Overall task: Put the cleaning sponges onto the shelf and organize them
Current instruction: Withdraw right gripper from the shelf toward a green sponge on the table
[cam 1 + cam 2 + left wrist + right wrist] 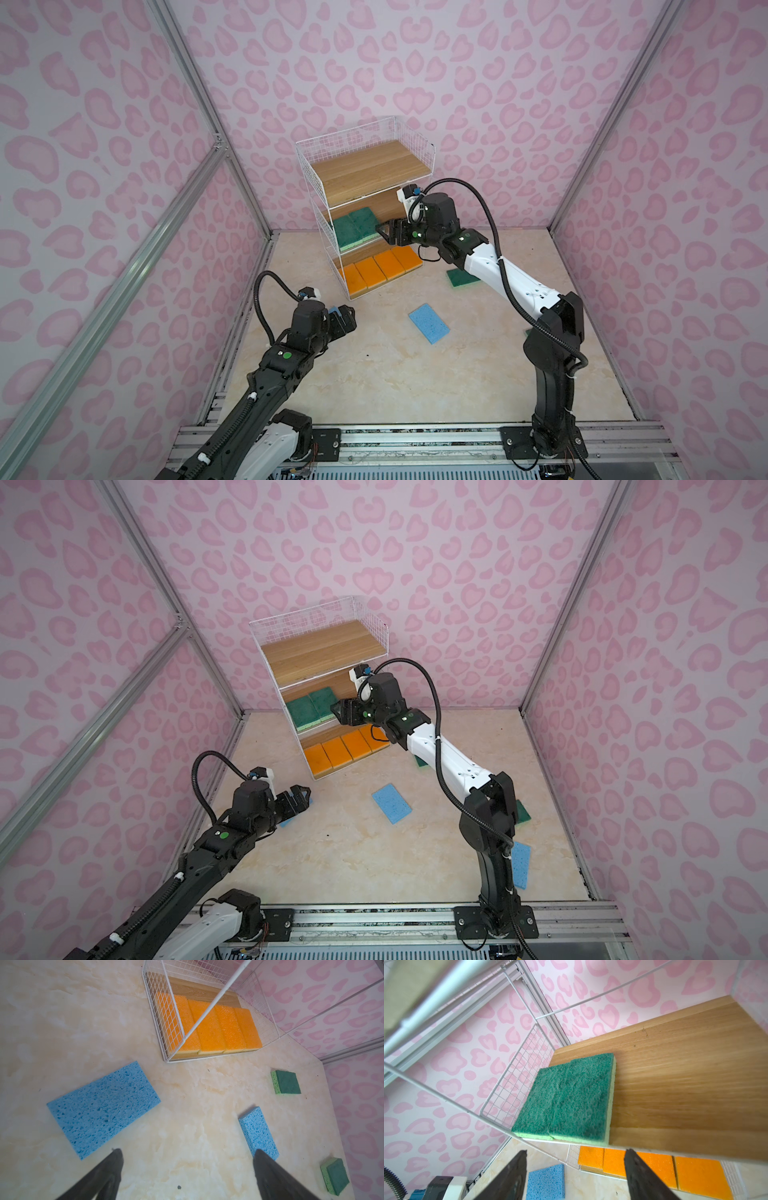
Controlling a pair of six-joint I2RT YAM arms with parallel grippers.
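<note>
Big wire shelf (365, 166) is right in front of the right gripper (576, 1151), jaws apart and empty. Two green sponges (571, 1097) lie just ahead of it, four orange sponges (654, 1167) below. The left gripper (187, 1152) is wide open too, with a blue sponge (104, 1105) just ahead.

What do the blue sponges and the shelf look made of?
Blue sponges: likely cellulose foam, matte; irregular open pores show.
Shelf: thin white wire grid, probably coated metal; boards show light wood grain, real wood or laminate, cannot tell.

Mid board (685, 1084) free nxt to green sponges (571, 1101); wire grid (517, 1084) shuts sides.
</note>
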